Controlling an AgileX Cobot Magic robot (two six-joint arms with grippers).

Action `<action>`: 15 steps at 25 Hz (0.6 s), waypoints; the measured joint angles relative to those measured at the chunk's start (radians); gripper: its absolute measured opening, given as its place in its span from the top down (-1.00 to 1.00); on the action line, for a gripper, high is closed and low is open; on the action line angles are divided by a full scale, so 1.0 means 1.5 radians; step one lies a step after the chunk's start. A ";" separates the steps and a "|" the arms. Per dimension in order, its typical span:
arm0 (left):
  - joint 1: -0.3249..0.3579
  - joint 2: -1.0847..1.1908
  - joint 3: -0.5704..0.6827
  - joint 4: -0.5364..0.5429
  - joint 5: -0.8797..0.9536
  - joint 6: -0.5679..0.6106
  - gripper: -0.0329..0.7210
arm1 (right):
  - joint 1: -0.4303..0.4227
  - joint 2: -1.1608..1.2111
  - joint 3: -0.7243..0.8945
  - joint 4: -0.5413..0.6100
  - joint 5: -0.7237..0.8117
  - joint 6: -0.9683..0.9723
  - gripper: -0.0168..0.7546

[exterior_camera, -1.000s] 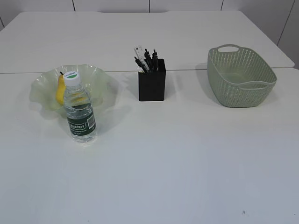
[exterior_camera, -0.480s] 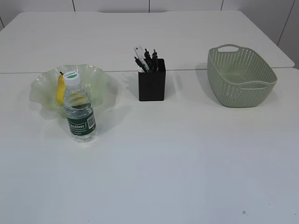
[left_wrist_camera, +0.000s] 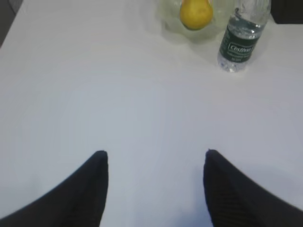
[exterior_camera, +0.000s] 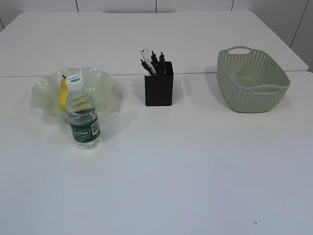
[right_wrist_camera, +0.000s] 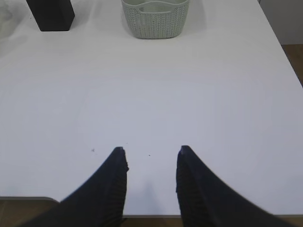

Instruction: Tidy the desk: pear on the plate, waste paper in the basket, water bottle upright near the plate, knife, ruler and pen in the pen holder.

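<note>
Tidied white desk (exterior_camera: 195,171), seen at a slant from the front. At left, yellow pear with a short dark stem (exterior_camera: 63,93) lying in the wide, wavy-rimmed, pale-green glass plate (exterior_camera: 105,83). Just in front of the plate, small clear plastic water bottle with dark green label and white cap (exterior_camera: 83,115), standing upright. At centre, matte black square pen holder (exterior_camera: 159,90) with dark pens and a clear transparent ruler (exterior_camera: 146,55) poking out of the top. At right, sage-green perforated oval basket (exterior_camera: 252,81).

Both arms drawn back over the near edge, outside the front view. Left gripper (left_wrist_camera: 155,163) spread wide, holding nothing; right gripper (right_wrist_camera: 151,158) parted more narrowly, also holding nothing.

Judged as all but finished: best done by keeping both arms clear and checking each item in turn, without nudging the bottle.

Hard to confirm: no waste paper visible in the part of the basket floor on show, with the near wall hiding the rest. Knife not distinguishable among the dark stems in the holder. Plate and bottle top cut off in the left wrist view.
</note>
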 joint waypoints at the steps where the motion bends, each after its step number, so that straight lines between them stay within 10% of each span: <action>1: 0.000 0.000 0.006 0.000 -0.011 0.004 -0.27 | 0.000 0.000 0.010 -0.002 -0.008 -0.001 0.25; 15: 0.000 0.000 0.020 0.001 -0.038 0.014 -0.60 | 0.000 0.000 0.065 -0.034 -0.048 -0.003 0.25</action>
